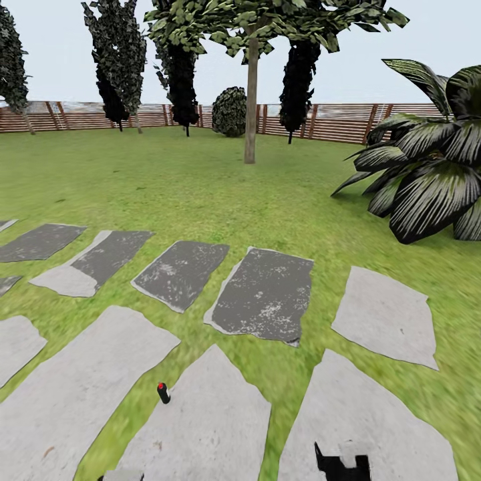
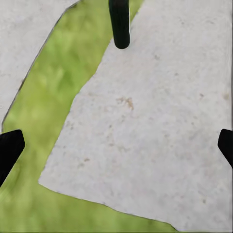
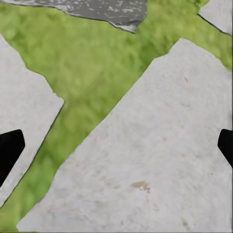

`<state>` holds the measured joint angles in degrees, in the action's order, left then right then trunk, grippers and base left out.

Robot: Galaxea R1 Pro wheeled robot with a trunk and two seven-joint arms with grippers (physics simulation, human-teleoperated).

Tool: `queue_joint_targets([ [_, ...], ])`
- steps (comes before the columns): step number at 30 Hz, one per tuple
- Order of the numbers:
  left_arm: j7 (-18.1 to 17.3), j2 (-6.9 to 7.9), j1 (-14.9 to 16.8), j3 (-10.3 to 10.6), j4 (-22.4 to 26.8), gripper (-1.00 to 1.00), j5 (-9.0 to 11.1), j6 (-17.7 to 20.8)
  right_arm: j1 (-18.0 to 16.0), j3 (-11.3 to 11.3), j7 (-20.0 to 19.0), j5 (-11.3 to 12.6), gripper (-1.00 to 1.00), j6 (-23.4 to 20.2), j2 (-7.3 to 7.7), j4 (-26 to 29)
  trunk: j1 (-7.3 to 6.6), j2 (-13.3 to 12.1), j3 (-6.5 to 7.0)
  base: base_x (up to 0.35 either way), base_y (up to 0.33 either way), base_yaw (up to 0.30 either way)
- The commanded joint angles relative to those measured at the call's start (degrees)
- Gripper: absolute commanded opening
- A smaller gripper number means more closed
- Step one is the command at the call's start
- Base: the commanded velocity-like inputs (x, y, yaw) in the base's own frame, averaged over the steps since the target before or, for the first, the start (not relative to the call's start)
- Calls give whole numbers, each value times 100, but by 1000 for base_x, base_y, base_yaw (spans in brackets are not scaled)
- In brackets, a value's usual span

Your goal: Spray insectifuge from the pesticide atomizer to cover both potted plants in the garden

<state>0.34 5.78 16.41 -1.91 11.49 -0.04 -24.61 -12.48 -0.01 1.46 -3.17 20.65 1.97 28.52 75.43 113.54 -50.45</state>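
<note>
1. We see the sprayer (image 1: 163,393) standing upright on a pale stepping stone (image 1: 207,427) in the lawn (image 1: 200,194).
2. Our left gripper (image 2: 116,145) and right gripper (image 3: 116,145) both spread apart, holding nothing.

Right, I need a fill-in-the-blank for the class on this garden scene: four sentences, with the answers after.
1. The small dark canister has a ___ top.
2. The flat stepping stones lie in green ___.
3. A brown slatted ___ runs behind the trees.
4. With fingertips far apart, the left hand and right hand are both ___.
Answers: red; grass; fence; open.
</note>
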Motion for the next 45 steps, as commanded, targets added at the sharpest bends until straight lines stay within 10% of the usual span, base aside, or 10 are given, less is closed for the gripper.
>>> queue_joint_targets([
  [1, -16, -1, 215, -12, -19, 100, -2, 106, -173, -4, 73, -33, 100, 8, 2, 36, -1, 2, -7, 0, 0, 0],
  [12, -58, -36, 1614, 15, 16, 100, -23, 1348, -1447, -4, 208, -4, 100, -858, 17, 154, -1, 2, -7, 0, 0, 0],
  [45, 22, -5, 1619, 16, 19, 100, -128, 1291, -1538, 10, 214, -25, 100, -912, 128, 110, -1, 2, -7, 76, 71, 0],
])
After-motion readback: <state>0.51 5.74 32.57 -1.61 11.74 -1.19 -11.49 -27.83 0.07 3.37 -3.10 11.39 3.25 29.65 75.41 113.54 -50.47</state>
